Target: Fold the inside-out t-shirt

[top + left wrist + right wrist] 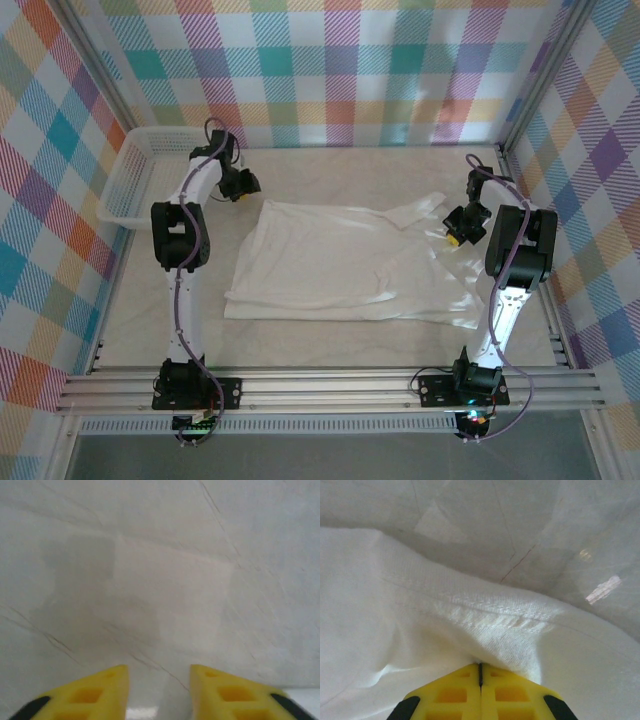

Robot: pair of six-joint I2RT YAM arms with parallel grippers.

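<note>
The inside-out t-shirt lies spread and wrinkled across the middle of the table, plain white, with a sleeve pointing toward the back right. My right gripper sits at the shirt's right side. In the right wrist view its yellow fingers are pressed together, with a stitched hem of the white fabric bunched at their tips. My left gripper hovers just beyond the shirt's back left corner. In the left wrist view its fingers stand apart with nothing between them, above bare table.
A white plastic lattice basket stands at the back left, beside the left arm. Checkered walls enclose the table on three sides. Bare pale tabletop stretches behind the shirt.
</note>
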